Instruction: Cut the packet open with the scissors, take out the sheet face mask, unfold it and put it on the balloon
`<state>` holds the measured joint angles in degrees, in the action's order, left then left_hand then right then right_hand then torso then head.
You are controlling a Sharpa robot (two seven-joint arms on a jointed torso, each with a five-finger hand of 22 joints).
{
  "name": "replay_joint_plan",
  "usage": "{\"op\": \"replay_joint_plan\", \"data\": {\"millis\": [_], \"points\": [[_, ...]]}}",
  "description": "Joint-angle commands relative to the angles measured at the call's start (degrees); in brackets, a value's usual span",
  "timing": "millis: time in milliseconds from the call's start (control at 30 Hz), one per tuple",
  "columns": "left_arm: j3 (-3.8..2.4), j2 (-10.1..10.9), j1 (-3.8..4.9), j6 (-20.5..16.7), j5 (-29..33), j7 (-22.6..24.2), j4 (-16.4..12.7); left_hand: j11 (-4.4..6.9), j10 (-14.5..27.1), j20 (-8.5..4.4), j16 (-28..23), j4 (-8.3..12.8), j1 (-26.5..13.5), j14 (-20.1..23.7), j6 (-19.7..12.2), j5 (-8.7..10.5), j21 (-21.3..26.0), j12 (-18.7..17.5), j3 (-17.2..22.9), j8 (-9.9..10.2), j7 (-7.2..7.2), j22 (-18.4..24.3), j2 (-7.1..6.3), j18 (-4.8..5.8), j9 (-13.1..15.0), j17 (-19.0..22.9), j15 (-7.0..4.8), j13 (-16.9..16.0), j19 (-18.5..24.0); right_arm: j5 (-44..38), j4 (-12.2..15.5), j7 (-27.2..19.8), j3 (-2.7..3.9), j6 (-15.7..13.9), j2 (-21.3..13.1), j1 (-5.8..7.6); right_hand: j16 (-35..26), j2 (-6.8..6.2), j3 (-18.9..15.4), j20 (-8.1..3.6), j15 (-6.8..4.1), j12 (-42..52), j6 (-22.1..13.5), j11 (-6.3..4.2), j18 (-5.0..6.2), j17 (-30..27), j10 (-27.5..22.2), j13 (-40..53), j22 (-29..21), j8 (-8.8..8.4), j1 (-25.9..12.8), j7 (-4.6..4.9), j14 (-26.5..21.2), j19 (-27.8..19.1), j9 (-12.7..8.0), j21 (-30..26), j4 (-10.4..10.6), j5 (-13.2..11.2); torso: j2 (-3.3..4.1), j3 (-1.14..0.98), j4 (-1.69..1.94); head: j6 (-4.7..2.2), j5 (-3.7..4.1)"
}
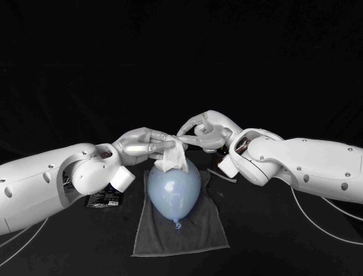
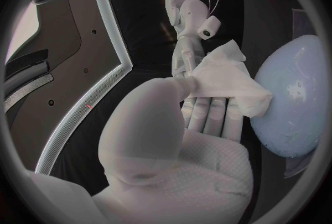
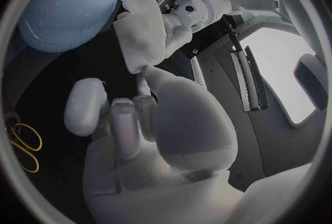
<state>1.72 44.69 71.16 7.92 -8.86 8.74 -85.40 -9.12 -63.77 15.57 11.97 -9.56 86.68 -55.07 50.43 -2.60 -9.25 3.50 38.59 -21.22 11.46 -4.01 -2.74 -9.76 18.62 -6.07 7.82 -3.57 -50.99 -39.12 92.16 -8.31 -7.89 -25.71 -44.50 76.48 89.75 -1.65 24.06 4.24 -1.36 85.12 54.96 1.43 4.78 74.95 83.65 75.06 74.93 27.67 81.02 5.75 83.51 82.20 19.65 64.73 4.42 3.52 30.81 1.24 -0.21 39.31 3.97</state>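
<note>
Black table (image 1: 297,241) below, left hand (image 1: 140,146) and seemingly right hand (image 1: 202,131) pinch a crumpled white mask (image 1: 173,158) against the pale-blue balloon (image 1: 175,192).

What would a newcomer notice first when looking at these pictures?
A pale blue balloon lies on a grey cloth at the table's middle. At its far end the left robot hand pinches a white sheet mask, and the right robot hand touches the mask too.

Your black surface (image 1: 264,253) carries a grey cloth (image 1: 160,238), a dark packet (image 1: 105,199) left of it, and yellow-handled scissors (image 3: 24,146).
</note>
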Motion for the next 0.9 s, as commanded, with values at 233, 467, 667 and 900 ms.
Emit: {"op": "replay_joint_plan", "data": {"millis": [233, 467, 667, 900], "points": [[-0.05, 0.2, 0.08, 0.6, -0.3, 0.3, 0.1, 0.14, 0.1, 0.02, -0.4, 0.1, -0.3, -0.3, 0.1, -0.18, 0.0, 0.1, 0.5, -0.2, -0.17, 0.0, -0.05, -0.76, 0.1, -0.1, 0.05, 0.0, -0.1, -0.8, 1.0, -3.3, 0.02, -2.2, -0.8, -0.13, 0.2, 1.68, 6.1, -0.60, -1.07, 0.0, -2.1, -0.25, -0.34, 15.1, 1.5, 9.3, 9.2, 4.27, -3.2, -0.27, 6.5, 0.3, 2.7, 1.0, -0.5, -0.7, 0.01, -0.02, -0.02, -0.02, 0.03], [-0.03, 0.4, 0.08, 0.5, -0.6, 0.1, 0.2, 0.14, 0.1, 0.02, -0.4, 0.1, -0.3, -0.3, 0.1, -0.18, 0.0, 0.1, 0.5, -0.2, -0.17, 0.0, -0.05, -0.76, 0.1, -0.1, 0.05, 0.0, -0.1, -0.7, 1.3, -4.1, 0.03, -4.0, -1.2, -0.15, 0.2, 2.69, 7.7, -0.65, -1.10, 0.0, -2.6, -0.28, -0.39, 15.1, 1.4, 9.2, 9.2, 5.43, -5.1, -0.32, 6.5, 0.3, 3.4, 1.2, 0.4, -0.7, 0.01, -0.02, -0.01, -0.04, 0.14], [-0.02, 0.7, 0.07, 0.7, -0.8, 0.0, 0.1, 0.14, 0.1, 0.02, -0.4, 0.1, -0.3, -0.3, 0.1, -0.18, 0.0, 0.1, 0.5, -0.2, -0.17, 0.0, -0.05, -0.76, 0.1, -0.1, 0.05, 0.0, -0.1, -0.6, 1.5, -4.0, 0.04, -5.6, -1.7, -0.18, 0.2, 3.52, 9.0, -1.06, -1.64, -0.1, -4.0, -0.90, -0.47, 15.1, 1.5, 9.2, 9.3, 10.60, -8.0, -1.11, 6.5, 0.6, 8.0, 1.8, 1.2, -0.7, 0.01, -0.03, 0.01, -0.06, 0.29], [0.00, 1.0, 0.05, 1.1, -0.9, 0.1, -0.1, 0.13, 0.1, 0.02, -0.4, 0.2, -0.3, -0.3, 0.2, -0.19, 0.0, 0.1, 0.6, -0.2, -0.14, 0.0, -0.02, -0.76, 0.1, -0.1, 0.05, 0.0, -0.1, -0.9, 1.3, -2.3, 0.05, -5.0, -2.3, -0.20, 0.2, 3.52, 10.4, -1.40, -1.95, -0.2, -6.7, -1.24, -0.39, 15.1, 1.4, 9.1, 9.2, 13.99, -9.4, -1.37, 6.5, 0.5, 12.4, 1.4, 0.7, -0.7, 0.00, 0.00, 0.00, -0.04, 0.28]]}}
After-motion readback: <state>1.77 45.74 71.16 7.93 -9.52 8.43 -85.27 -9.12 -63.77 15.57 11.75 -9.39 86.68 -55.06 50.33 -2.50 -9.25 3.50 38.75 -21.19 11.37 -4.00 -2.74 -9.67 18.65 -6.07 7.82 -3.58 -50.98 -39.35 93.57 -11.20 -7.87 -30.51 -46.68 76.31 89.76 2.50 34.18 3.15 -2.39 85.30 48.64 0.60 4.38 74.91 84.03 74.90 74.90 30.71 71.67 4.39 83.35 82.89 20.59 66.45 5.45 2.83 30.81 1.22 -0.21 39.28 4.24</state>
